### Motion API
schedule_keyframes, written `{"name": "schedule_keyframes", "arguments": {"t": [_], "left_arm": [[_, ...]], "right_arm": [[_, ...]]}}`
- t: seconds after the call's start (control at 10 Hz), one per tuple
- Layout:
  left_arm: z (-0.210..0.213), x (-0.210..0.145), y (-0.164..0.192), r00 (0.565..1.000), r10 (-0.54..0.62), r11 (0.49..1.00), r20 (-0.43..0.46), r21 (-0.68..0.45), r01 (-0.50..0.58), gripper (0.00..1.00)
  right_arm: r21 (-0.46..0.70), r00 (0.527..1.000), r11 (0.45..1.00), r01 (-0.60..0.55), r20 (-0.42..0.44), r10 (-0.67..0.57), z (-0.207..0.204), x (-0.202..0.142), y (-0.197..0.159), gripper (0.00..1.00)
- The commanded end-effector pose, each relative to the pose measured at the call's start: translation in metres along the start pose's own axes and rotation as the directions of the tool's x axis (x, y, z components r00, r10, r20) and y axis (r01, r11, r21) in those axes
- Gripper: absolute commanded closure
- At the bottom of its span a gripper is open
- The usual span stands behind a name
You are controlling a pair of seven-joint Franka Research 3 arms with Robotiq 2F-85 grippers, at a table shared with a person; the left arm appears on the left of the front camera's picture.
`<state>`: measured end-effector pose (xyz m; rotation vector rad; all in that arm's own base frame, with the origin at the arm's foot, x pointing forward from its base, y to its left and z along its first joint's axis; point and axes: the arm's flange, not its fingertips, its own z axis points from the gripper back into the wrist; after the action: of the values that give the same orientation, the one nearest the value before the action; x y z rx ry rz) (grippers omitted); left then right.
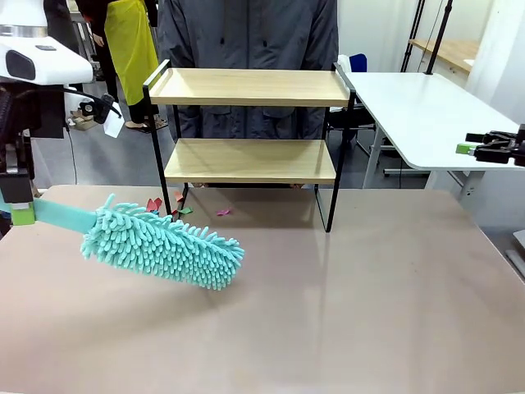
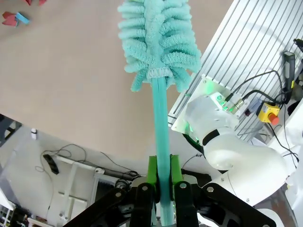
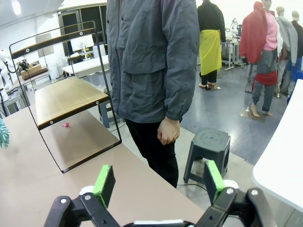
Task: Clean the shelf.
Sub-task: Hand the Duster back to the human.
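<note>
The left gripper (image 2: 162, 184) is clamped on the flat teal handle of a fluffy microfibre duster (image 1: 164, 245), whose shaggy head hangs tilted just above the matte beige table (image 1: 344, 312). The right gripper (image 3: 158, 182) stands wide apart, grasping nothing, off the table's right side. The shelf (image 1: 250, 123), pale wooden boards in a thin black frame, stands at the far edge, coloured paper scraps (image 1: 164, 205) beneath it. A person in a grey jacket (image 3: 151, 61) stands behind.

Grey floor (image 3: 222, 111), dark plastic stool (image 3: 209, 147), white side table (image 1: 418, 115).
</note>
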<state>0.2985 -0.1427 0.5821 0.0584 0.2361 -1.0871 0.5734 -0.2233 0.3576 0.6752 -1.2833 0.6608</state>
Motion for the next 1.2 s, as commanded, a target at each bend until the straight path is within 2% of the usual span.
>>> {"name": "schedule_keyframes", "arguments": {"t": [0.0,0.3,0.4,0.7,1.1], "left_arm": [[0.002,-0.003,-0.002,1.0,0.005,1.0,0.009,-0.01,-0.005,0.87],[0.0,0.0,0.0,1.0,0.0,1.0,0.0,0.0,0.0,0.87],[-0.009,0.002,0.005,0.998,-0.033,0.999,0.046,-0.012,0.033,0.87],[-0.029,0.016,0.016,0.97,-0.165,0.986,0.177,0.026,0.163,0.87],[-0.047,0.037,0.03,0.869,-0.309,0.951,0.387,0.112,0.288,0.87]], "right_arm": [[0.001,1.0,1.0,-0.003,0.0,0.003,-0.001,0.002,0.002,0.0],[0.0,1.0,1.0,0.0,0.0,0.0,0.0,0.0,0.0,0.0],[0.07,1.0,0.997,-0.019,-0.011,0.02,-0.007,0.014,0.02,0.0],[0.242,1.0,0.97,0.029,-0.012,-0.027,-0.023,0.043,0.078,0.0],[0.4,0.99,0.908,0.126,0.007,-0.14,-0.031,0.051,0.161,0.0]]}}
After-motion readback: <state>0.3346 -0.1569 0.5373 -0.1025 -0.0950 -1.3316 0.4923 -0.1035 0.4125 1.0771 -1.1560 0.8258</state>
